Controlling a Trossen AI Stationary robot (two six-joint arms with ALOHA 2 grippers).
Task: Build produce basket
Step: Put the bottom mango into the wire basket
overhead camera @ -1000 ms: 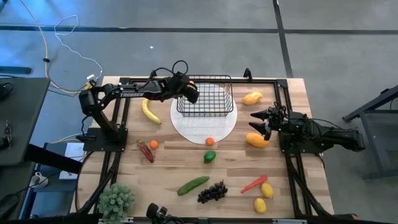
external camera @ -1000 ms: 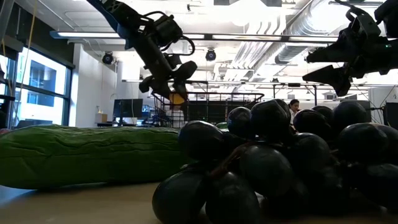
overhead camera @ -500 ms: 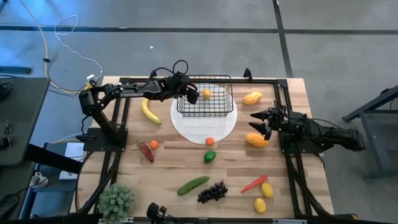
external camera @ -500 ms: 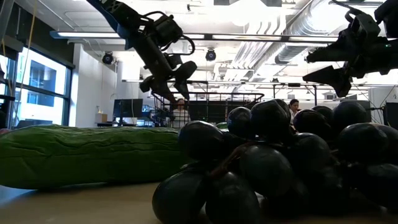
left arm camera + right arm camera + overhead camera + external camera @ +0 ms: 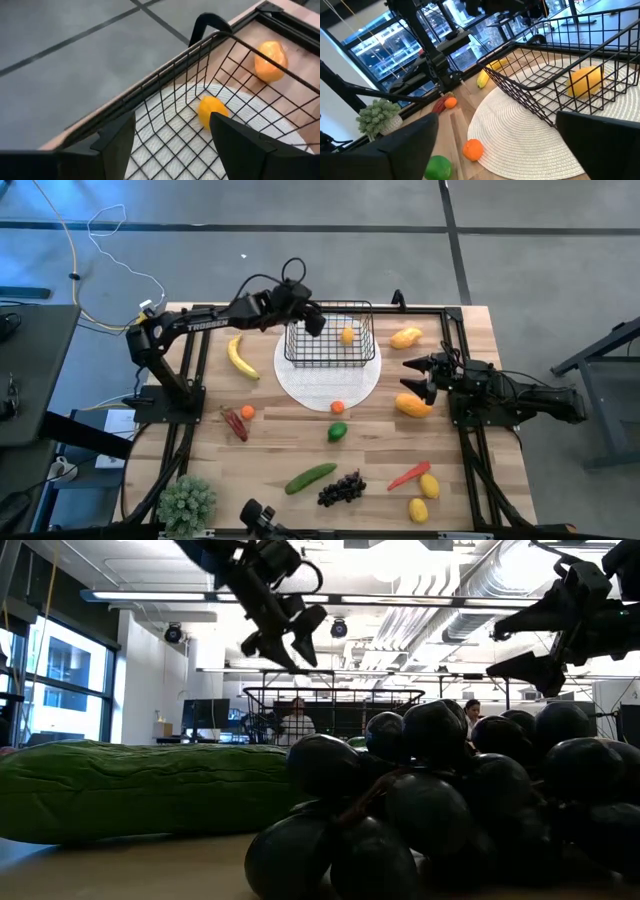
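The black wire basket (image 5: 330, 338) stands on the white round plate (image 5: 328, 380) at the far middle of the table. One orange-yellow fruit (image 5: 347, 335) lies on its floor, and shows in the left wrist view (image 5: 211, 111) and the right wrist view (image 5: 585, 81). My left gripper (image 5: 312, 320) is open and empty, raised above the basket's left part (image 5: 285, 635). My right gripper (image 5: 415, 377) is open and empty, raised at the table's right between two mangoes (image 5: 405, 337) (image 5: 413, 406).
Loose produce lies around: banana (image 5: 240, 358), red chili (image 5: 235, 423), small oranges (image 5: 247, 411) (image 5: 338, 407), green fruit (image 5: 337, 432), cucumber (image 5: 310, 478), grapes (image 5: 342, 488), another chili (image 5: 408, 475), lemons (image 5: 429, 485) (image 5: 418, 509). A potted plant (image 5: 187, 502) stands at the near left corner.
My left gripper has let go of the orange-yellow fruit over the basket. The fruit has dropped onto the basket's floor and rolled a little toward the table's right. The gripper has then risen well above the basket. My right arm has kept still.
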